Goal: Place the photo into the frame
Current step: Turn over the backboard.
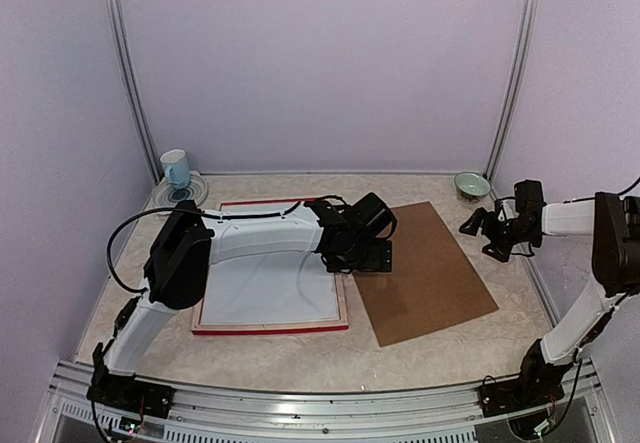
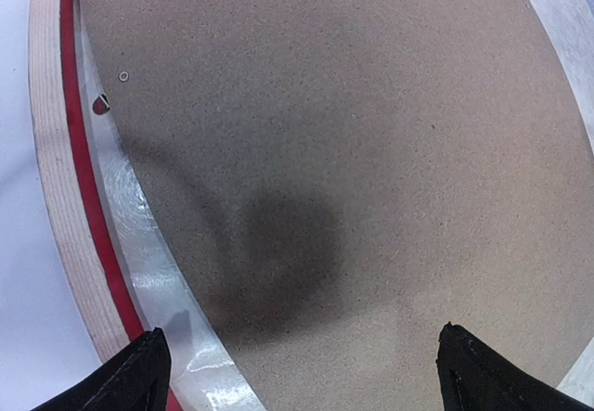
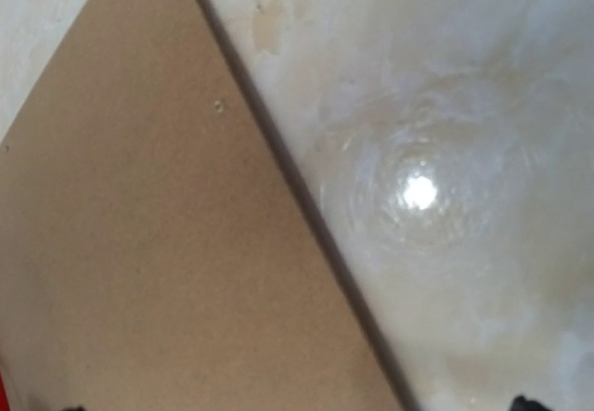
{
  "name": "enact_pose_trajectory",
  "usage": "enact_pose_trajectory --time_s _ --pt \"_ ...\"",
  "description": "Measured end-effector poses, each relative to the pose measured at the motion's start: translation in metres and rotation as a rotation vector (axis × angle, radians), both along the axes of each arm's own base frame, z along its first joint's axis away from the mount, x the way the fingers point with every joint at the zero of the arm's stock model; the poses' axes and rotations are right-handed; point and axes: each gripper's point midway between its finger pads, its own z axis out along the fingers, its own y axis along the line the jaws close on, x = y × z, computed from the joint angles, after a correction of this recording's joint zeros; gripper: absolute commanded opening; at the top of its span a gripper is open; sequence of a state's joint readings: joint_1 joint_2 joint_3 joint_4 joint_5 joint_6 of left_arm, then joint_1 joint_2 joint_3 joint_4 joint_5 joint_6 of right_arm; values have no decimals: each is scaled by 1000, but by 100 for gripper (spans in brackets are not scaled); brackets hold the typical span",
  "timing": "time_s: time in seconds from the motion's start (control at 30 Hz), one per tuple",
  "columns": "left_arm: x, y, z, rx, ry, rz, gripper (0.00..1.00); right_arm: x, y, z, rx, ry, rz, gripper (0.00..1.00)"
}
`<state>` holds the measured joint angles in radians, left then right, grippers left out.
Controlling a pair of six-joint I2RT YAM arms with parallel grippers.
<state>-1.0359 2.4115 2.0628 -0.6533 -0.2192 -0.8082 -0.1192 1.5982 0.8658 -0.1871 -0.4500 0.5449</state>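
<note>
Top external view: the frame lies flat on the table, left of centre, filled by a white sheet; whether that is the photo I cannot tell. A board lies just beside it. The left gripper hovers over the board's left edge, fingers apart and empty. The right gripper hangs open.

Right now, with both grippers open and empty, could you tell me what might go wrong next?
1. The left gripper hangs open over the brown board, close to the edge of the frame; coming down, a finger might catch the frame and shift it.
2. The board lies flat on the table, so pinching it from above may slide it.
3. The left arm covers part of the white sheet inside the frame, so its seating is hard to check.
</note>
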Motion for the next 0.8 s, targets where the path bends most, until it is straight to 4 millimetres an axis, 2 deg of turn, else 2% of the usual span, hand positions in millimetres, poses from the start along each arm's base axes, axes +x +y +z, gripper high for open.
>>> enact_pose_trajectory --time_s 0.17,0.4,0.63,0.8 --pt "2 -6 0 -23 18 25 99 4 -2 -11 -4 26 -7 99" --pt "3 -7 -26 0 67 62 99 8 -3 -18 0 35 -20 99" --pt "4 0 -26 13 76 110 99 16 0 -27 26 41 -12 99" --pt "5 0 -26 6 83 118 99 28 7 -26 67 7 30 99"
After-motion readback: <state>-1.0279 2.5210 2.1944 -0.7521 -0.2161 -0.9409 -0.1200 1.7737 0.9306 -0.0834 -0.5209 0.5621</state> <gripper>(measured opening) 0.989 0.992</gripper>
